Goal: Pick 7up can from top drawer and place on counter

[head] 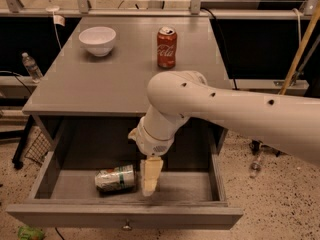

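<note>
The 7up can (115,178), silvery with green markings, lies on its side in the open top drawer (125,216), left of centre. My gripper (149,178) hangs down into the drawer on the white arm, just right of the can and very close to it. The counter (100,81) is the grey cabinet top above the drawer.
A red Coca-Cola can (166,47) stands on the counter at the back, and a white bowl (97,40) sits at the back left. A water bottle (31,66) stands on a ledge to the left. A broom handle (299,54) leans at the right.
</note>
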`<state>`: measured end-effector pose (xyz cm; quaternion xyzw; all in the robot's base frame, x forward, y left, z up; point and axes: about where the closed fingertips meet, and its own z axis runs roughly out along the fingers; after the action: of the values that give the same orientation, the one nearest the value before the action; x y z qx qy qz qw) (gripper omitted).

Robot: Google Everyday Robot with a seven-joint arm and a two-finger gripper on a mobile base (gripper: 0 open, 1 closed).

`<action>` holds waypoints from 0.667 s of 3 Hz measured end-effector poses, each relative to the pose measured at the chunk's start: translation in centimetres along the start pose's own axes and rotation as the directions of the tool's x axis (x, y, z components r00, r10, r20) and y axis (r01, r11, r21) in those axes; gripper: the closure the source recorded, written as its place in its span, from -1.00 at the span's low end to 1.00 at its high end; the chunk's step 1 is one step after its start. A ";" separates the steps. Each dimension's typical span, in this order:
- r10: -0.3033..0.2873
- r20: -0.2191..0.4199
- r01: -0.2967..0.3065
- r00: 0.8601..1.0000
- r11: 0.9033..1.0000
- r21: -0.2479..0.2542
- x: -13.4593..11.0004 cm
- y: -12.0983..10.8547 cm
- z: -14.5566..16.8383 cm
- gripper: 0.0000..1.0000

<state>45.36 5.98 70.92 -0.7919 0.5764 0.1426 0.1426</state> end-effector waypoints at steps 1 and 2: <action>-0.043 0.054 0.040 0.998 0.997 0.062 -1.4 -1.5 1.1 -1.00; -0.086 0.110 0.072 0.990 0.989 0.126 -2.9 -3.3 2.3 -1.00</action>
<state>47.47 10.34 70.14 -0.7944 0.5430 0.1470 0.2291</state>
